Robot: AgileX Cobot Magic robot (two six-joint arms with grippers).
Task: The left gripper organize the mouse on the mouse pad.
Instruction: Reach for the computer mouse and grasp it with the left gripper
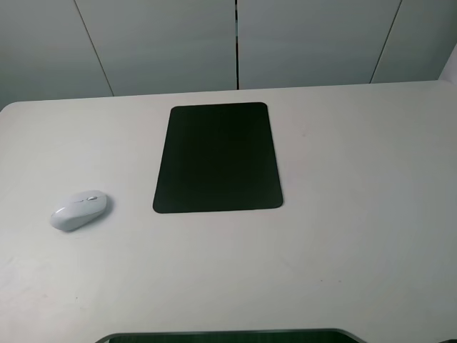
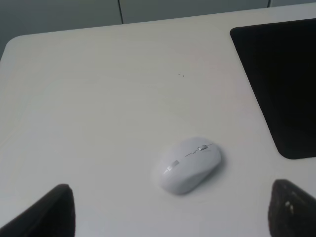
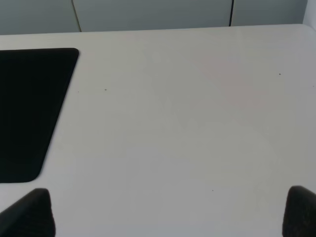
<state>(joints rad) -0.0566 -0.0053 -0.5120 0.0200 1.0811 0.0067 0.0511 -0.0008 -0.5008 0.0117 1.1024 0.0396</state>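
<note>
Near the left edge of the worktop point(image 1: 357, 236) sits the mouse point(image 1: 79, 209), small, white and round, flat on its belly with nothing touching it. It is well apart from the mouse pad point(image 1: 218, 157), so the job has not really begun. The left gripper point(image 2: 170, 213) hangs above and a bit to the near side of the mouse, and its 2 black fingers point(image 2: 49, 215) are spread wide apart with nothing between them (in the left wrist view the mouse lies between the 2 tips, but farther out than they are). Next comes the mouse pad, a thin black sheet in the middle of the worktop, closer to the back edge than the front edge, with nothing on it. On the right side, the right gripper point(image 3: 165, 212) also has its fingers spread wide and holds nothing. It looks down at bare worktop with only a corner of the mouse pad in its view. I think the next step is for the left gripper to come down around the mouse and squeeze its sides. The mouse is smooth and curved, so it could slip out or spin if the fingers press too high or off to 1 side. If it is let go too early, it could land short of the mouse pad. If it is carried too low, it could bump the thin edge and push the mouse pad crooked.
</note>
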